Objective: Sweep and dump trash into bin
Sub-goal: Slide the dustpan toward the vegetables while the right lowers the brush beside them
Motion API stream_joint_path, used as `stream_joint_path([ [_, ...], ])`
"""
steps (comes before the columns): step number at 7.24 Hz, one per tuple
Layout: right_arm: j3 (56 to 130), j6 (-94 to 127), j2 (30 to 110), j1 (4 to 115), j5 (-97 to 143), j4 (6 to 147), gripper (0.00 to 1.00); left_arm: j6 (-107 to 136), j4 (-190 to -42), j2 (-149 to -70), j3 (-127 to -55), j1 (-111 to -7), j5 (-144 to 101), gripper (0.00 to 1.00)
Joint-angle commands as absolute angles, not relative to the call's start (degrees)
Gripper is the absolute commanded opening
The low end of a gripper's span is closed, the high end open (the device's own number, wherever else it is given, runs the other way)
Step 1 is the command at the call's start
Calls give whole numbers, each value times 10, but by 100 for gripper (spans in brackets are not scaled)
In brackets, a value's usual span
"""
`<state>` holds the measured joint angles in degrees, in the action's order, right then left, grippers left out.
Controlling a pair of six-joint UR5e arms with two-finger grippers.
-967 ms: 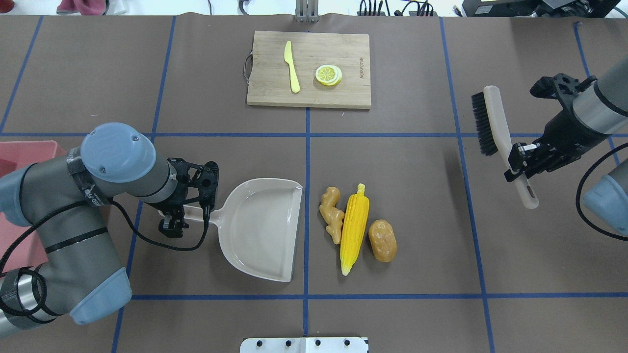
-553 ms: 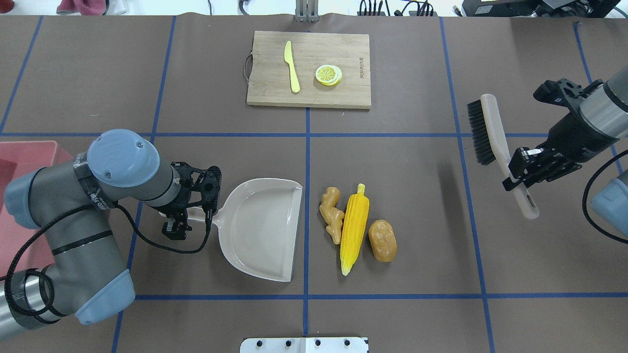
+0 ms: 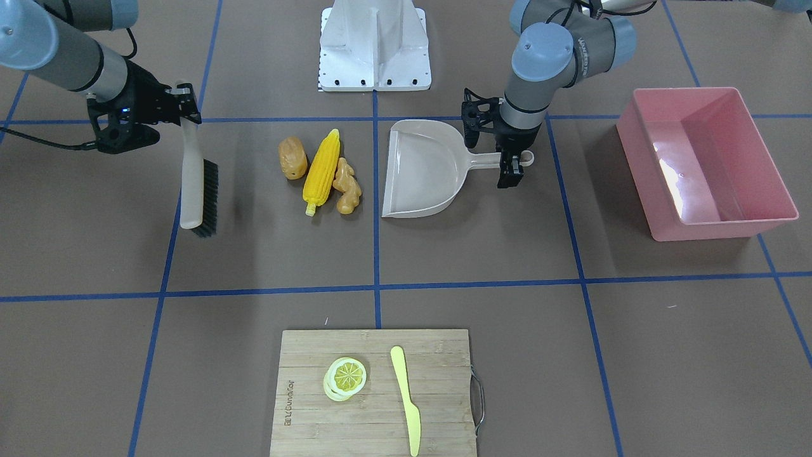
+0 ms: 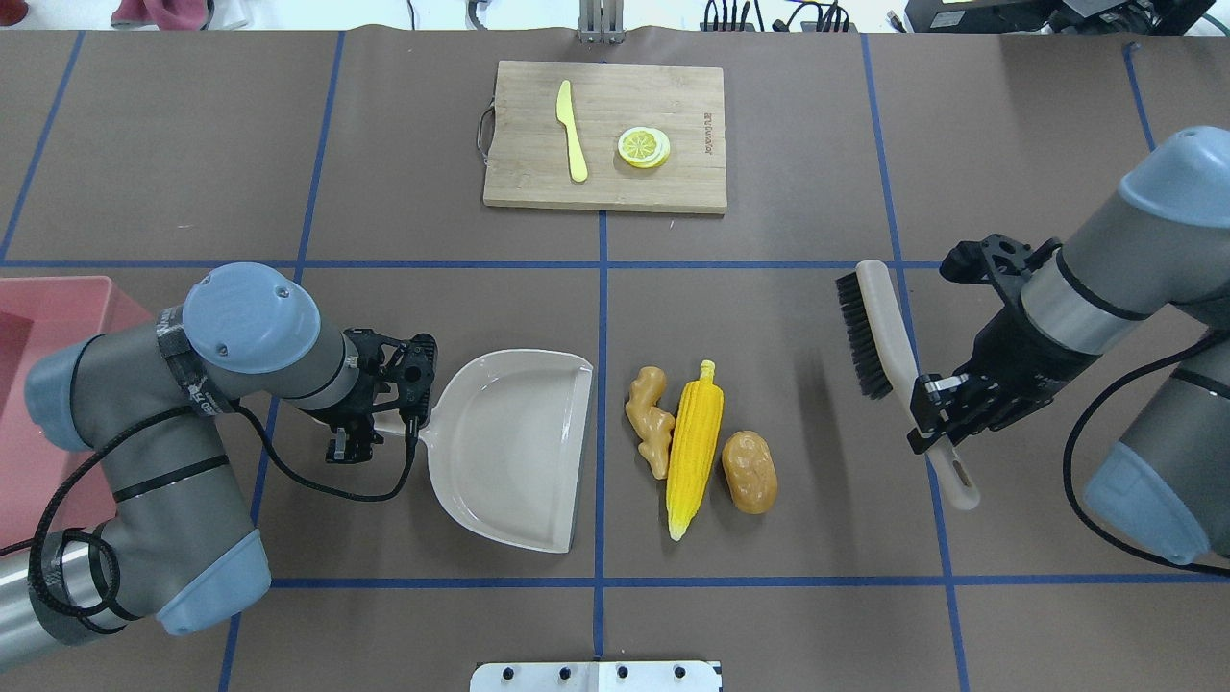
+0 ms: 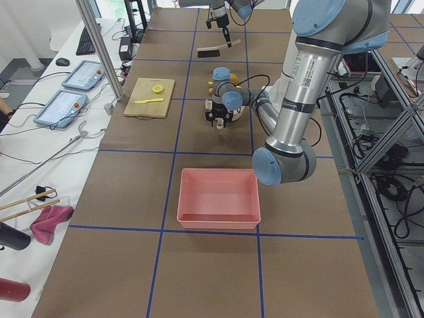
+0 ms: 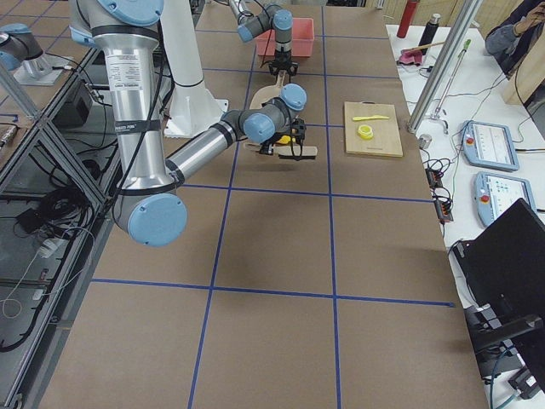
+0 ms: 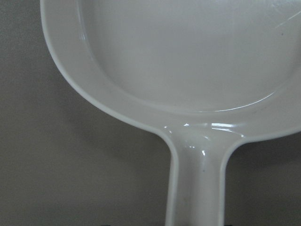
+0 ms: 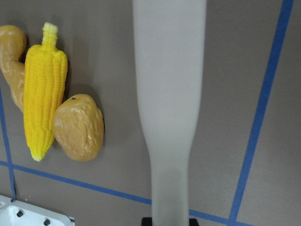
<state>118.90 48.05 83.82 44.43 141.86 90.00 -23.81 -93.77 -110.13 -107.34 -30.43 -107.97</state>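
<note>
yellow corn cob [image 4: 694, 447], brown potato [image 4: 750, 471] and tan ginger [image 4: 651, 420] are lying together at centre frame, just right of the open mouth of the beige dustpan [image 4: 509, 447]. left jaws are starting to close over its handle, still wide open; right jaws are gripping the brush [image 4: 870, 332], poised to sweep. pink bin [image 4: 67, 298] is waiting far left.

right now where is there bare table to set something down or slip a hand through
Bare: the wide band between the cutting board and the row of dustpan, ginger, corn and potato; also the patch between the potato and the brush. Crowded: the slim gap between the dustpan's lip and the ginger, and the three foods packed side by side.
</note>
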Motion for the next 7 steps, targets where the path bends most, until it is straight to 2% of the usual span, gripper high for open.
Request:
stream_joint_path([
  [1,1198,566,873,412,1392,805,0,-236,-937,-1101,-1086,-304,-1089,14],
  [2,1197,652,904,392,1389,712,0,-235,-936,-1100,-1093,-305,-1105,0],
  [3,1188,741,907,344,1348,643,0,-236,-932,-1101,-1098,-304,-1105,0],
  [5,1183,793,885,264,1273,632,0,-237,-915,-1110,-1092,-301,-1104,0],
  [7,1195,802,889,264,1275,631,0,-236,-886,-1142,-1080,-296,-1103,0],
])
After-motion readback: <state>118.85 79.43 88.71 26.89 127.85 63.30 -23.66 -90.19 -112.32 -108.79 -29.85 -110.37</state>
